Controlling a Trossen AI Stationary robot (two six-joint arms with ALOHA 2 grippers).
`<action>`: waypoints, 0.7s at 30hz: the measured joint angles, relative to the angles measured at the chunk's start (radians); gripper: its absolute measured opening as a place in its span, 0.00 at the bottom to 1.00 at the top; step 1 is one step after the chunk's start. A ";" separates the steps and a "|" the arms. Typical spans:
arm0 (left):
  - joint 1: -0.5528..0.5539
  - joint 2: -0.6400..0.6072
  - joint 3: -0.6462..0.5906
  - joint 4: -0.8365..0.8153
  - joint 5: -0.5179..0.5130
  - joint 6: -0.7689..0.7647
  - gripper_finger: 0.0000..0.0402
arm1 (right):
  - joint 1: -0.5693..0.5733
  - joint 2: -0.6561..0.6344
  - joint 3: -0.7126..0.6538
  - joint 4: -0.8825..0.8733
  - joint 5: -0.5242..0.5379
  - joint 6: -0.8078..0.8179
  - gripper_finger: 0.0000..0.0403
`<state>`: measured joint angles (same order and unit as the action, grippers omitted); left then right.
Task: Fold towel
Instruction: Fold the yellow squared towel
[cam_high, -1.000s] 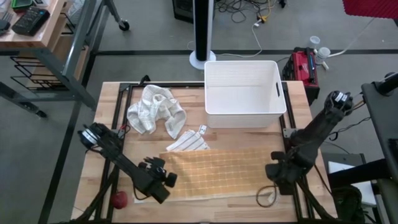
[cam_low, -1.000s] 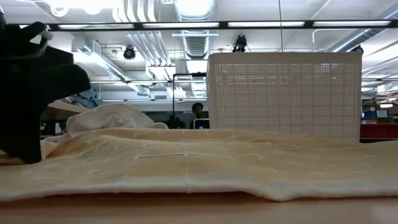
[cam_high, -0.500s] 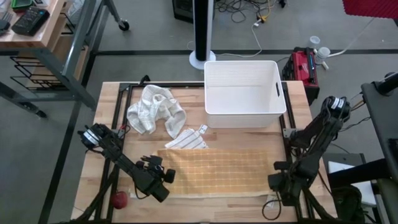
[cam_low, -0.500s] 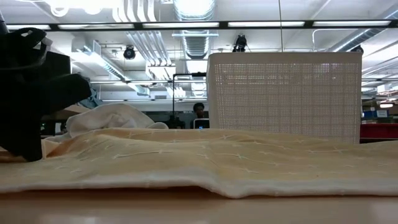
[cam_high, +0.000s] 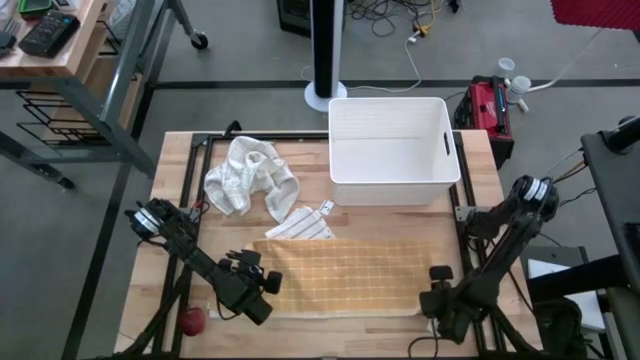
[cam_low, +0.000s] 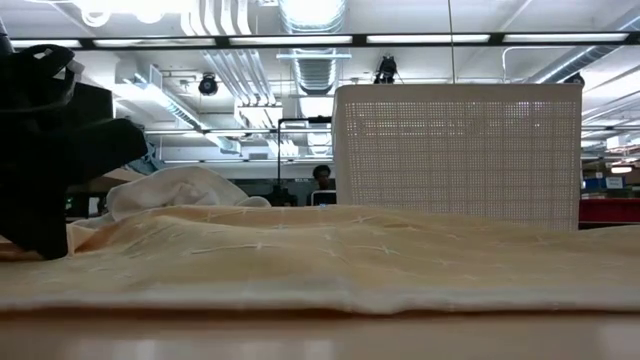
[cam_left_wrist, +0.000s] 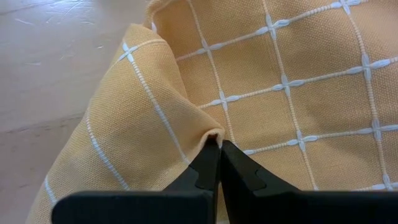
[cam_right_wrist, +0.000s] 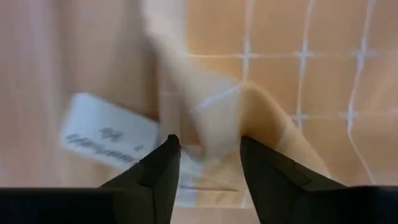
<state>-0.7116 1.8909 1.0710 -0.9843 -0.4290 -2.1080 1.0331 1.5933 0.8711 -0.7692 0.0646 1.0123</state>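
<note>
A yellow towel (cam_high: 345, 278) with a white grid lies folded flat along the table's near side. It fills the foreground of the low view (cam_low: 330, 260). My left gripper (cam_high: 262, 284) is at the towel's left end, shut on the cloth (cam_left_wrist: 217, 144). My right gripper (cam_high: 440, 290) is open and points down over the towel's right near corner. In the right wrist view a raised fold (cam_right_wrist: 214, 118) of the corner stands between its fingers (cam_right_wrist: 205, 152). The towel's white label (cam_right_wrist: 106, 140) lies beside it. My left gripper pinches a raised fold of the towel (cam_left_wrist: 208, 132) at its left end between the two fingertips. The fingers slant down from the table's left near side. The cloth around the pinch lies slack on the table. My right gripper: I cannot tell whether its open fingers touch the fold between them.
A white perforated basket (cam_high: 390, 150) stands at the far middle of the table. A crumpled white towel (cam_high: 250, 175) lies far left, and a striped cloth (cam_high: 305, 228) lies just beyond the yellow towel. A small red object (cam_high: 191, 320) sits near the left front corner.
My right gripper has moved down and toward the table's near edge, and it has opened and let go of the towel's right near corner. The towel's near edge, slanted and bulging at the right before, now lies straight and flat.
</note>
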 joint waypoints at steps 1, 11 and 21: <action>0.000 0.000 0.000 0.000 0.000 0.000 0.01 | -0.002 0.015 0.006 -0.033 0.001 0.022 0.39; 0.000 0.000 0.000 0.000 0.000 0.000 0.00 | -0.003 0.038 0.165 -0.342 -0.069 -0.136 0.14; 0.000 0.000 0.000 0.000 0.000 0.000 0.01 | -0.011 0.050 0.286 -0.376 -0.214 -0.211 0.14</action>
<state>-0.7116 1.8908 1.0710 -0.9840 -0.4290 -2.1081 1.0223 1.6436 1.1574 -1.1449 -0.1493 0.8015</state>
